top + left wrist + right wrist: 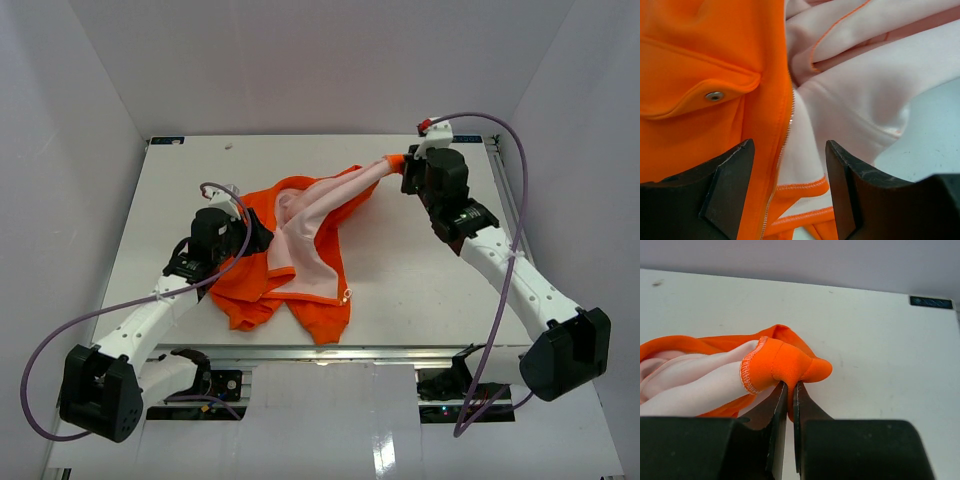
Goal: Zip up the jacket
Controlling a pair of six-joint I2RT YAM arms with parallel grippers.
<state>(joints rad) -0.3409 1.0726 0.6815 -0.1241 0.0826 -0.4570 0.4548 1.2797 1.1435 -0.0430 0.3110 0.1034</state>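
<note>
The bright orange fabric jacket (322, 312) lies crumpled on the white tabletop (430, 290). The right end effector (790, 386) pinches its cuff (775, 362); the left end effector (789, 145) is spread over its zipper (786, 131).

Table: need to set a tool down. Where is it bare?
Bare table: near right, between jacket and right arm; far-left corner. Crowded: centre, with jacket and left hand; far right, right hand gripping the cuff.
</note>
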